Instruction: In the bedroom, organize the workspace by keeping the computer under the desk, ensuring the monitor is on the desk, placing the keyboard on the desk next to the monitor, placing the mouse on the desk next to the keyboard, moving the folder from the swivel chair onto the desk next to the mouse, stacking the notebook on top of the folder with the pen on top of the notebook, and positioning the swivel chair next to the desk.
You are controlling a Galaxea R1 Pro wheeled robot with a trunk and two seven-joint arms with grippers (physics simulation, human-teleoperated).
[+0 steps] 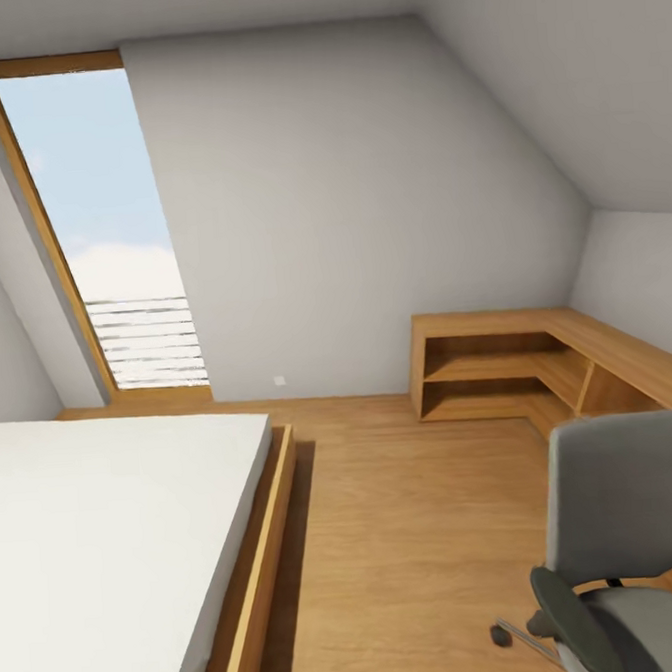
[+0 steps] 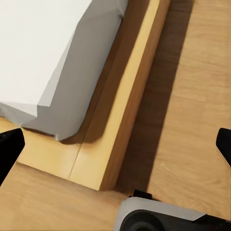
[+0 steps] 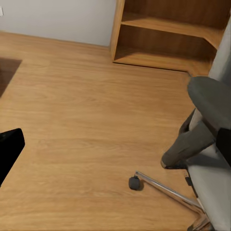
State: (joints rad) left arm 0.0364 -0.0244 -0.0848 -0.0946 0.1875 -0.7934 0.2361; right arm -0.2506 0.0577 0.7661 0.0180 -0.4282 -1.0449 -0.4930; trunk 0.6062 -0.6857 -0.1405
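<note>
The swivel chair (image 1: 626, 546) stands at the lower right of the head view, on the light wood plank floor (image 1: 420, 531) of the bedroom. Its tall grey back faces the camera nearly front-on, a dark oval armrest (image 1: 575, 622) curves forward beside the grey seat, and one metal leg of the star base reaches out to a small dark castor (image 1: 501, 636) touching the floor. The seat is only partly in view, cut by the picture's edge.

In the right wrist view the same swivel chair (image 3: 211, 144) sits close by, with its armrest, seat edge, metal leg and castor (image 3: 134, 182) over the planks.

Beyond the chair, against the pale grey sloped wall (image 1: 367, 203), a low light wood corner shelf unit (image 1: 539, 372) with open compartments wraps around the room's corner. To the left, a tall roof window (image 1: 104, 242) with a wood frame shows sky and cloud. A wood-framed bed (image 1: 257, 572) with a white mattress (image 1: 100, 543) fills the lower left, well apart from the chair.

The left wrist view looks down on the bed frame's corner (image 2: 115, 139), the mattress (image 2: 48, 53) and the floor.

The left hand (image 2: 115, 144) has its dark fingertips (image 2: 9, 147) wide apart at the picture's two edges, clamped on nothing. The right hand (image 3: 115, 144) likewise holds its fingertips (image 3: 9, 147) wide apart, with nothing between them.
</note>
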